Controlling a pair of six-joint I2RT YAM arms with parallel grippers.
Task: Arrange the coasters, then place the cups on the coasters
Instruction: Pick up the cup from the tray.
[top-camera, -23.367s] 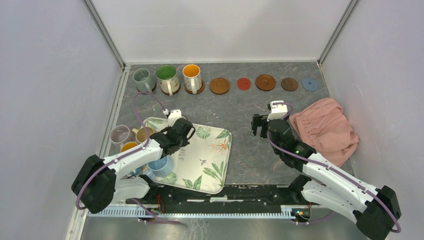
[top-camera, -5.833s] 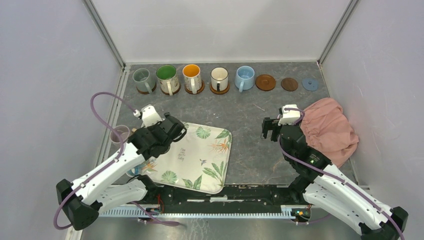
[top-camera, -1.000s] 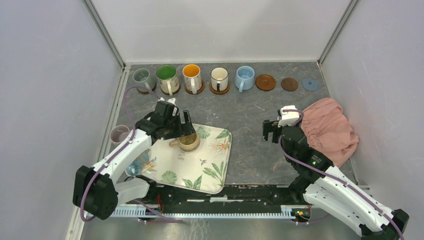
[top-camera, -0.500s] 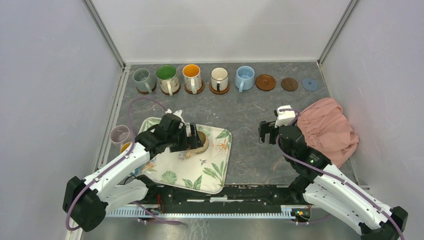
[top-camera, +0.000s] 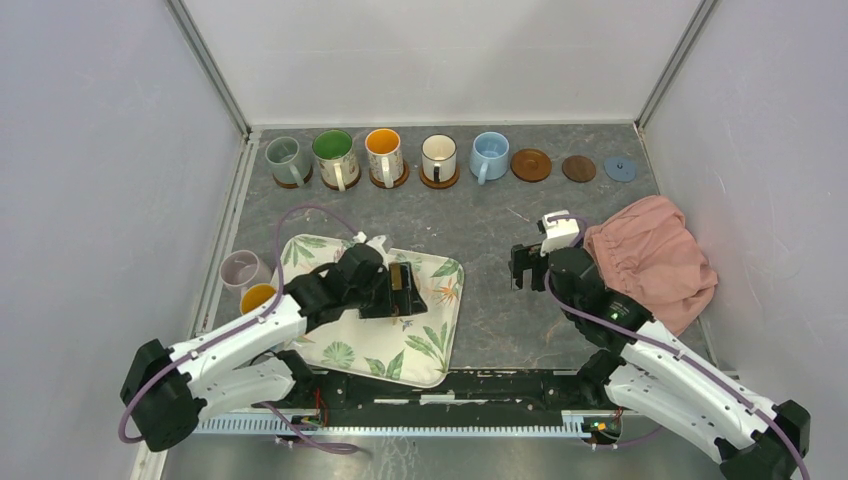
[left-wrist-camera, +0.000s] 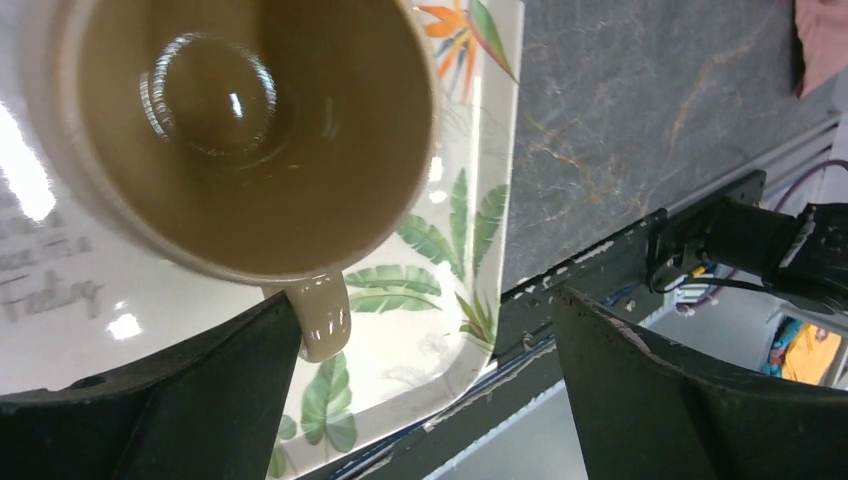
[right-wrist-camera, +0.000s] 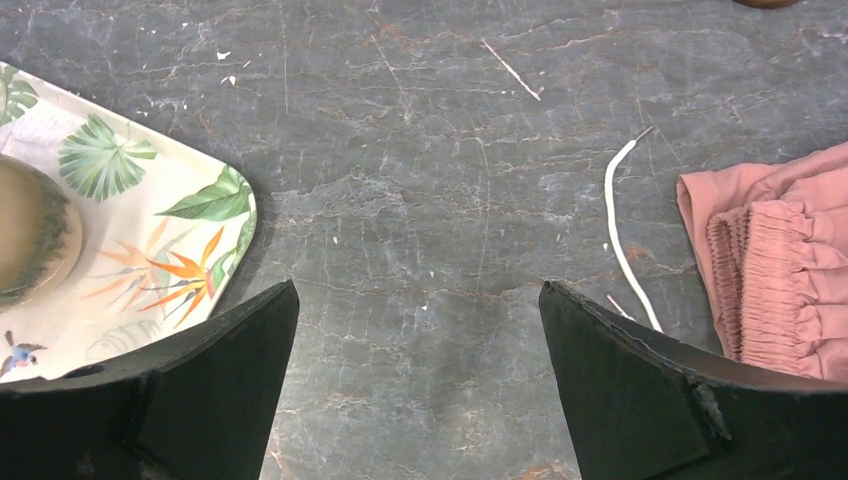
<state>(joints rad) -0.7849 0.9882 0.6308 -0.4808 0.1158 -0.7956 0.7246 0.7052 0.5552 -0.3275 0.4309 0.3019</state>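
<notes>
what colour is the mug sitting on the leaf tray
The mug is tan, with a glossy inside; the left wrist view shows it best.

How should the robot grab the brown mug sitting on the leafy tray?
Come straight down from above: the tan mug stands upright on the tray with its mouth open to the top. Pinching its wall, one finger inside and one outside, on a side away from the handle, is probably safest, since that handle is small and glossy.
</notes>
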